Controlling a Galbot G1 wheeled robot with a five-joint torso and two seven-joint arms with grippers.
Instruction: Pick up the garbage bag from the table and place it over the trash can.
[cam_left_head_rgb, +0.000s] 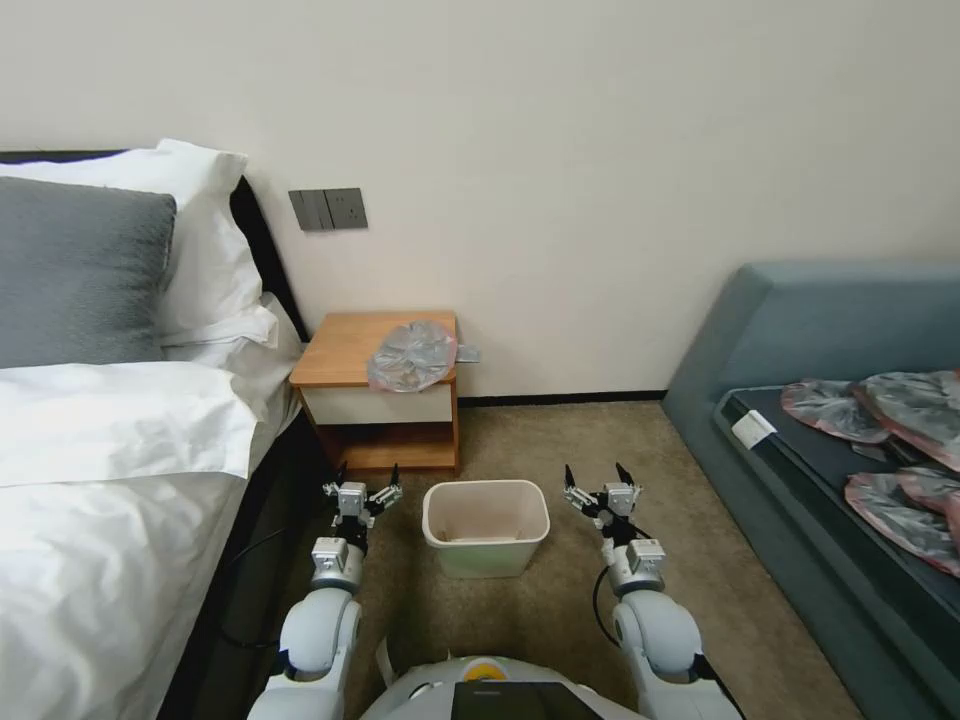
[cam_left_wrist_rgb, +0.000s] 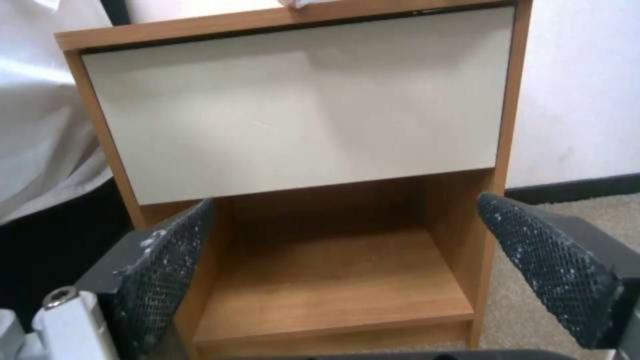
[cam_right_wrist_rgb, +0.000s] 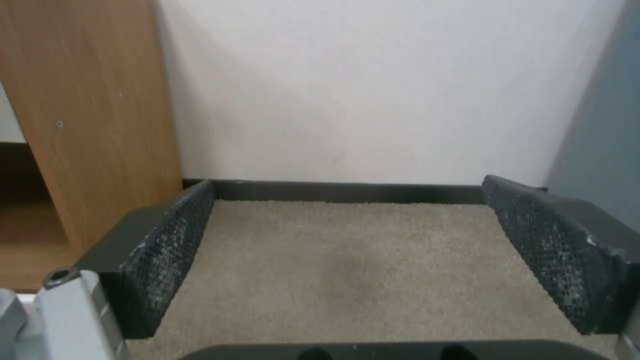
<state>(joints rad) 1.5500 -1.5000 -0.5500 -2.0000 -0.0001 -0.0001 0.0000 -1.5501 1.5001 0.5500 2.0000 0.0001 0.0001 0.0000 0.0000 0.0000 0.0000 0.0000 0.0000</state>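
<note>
The garbage bag (cam_left_head_rgb: 412, 355), crumpled, translucent grey with a pinkish rim, lies on the right half of the table (cam_left_head_rgb: 340, 350), a wooden nightstand against the wall. The cream trash can (cam_left_head_rgb: 487, 560) stands on the carpet in front of the table, between my two arms. My left gripper (cam_left_head_rgb: 368, 478) is open, low, just left of the can and facing the table's white drawer front (cam_left_wrist_rgb: 300, 105) and lower shelf (cam_left_wrist_rgb: 333, 280). My right gripper (cam_left_head_rgb: 595, 478) is open, just right of the can, above bare carpet (cam_right_wrist_rgb: 347, 265). Nothing is between either pair of fingers.
A bed (cam_left_head_rgb: 110, 450) with white sheets and pillows runs along the left. A blue-grey sofa (cam_left_head_rgb: 800, 340) at the right carries several flatter grey-and-red bags (cam_left_head_rgb: 890, 410). The wall (cam_left_head_rgb: 600, 150) is close behind the table. Carpet lies open around the can.
</note>
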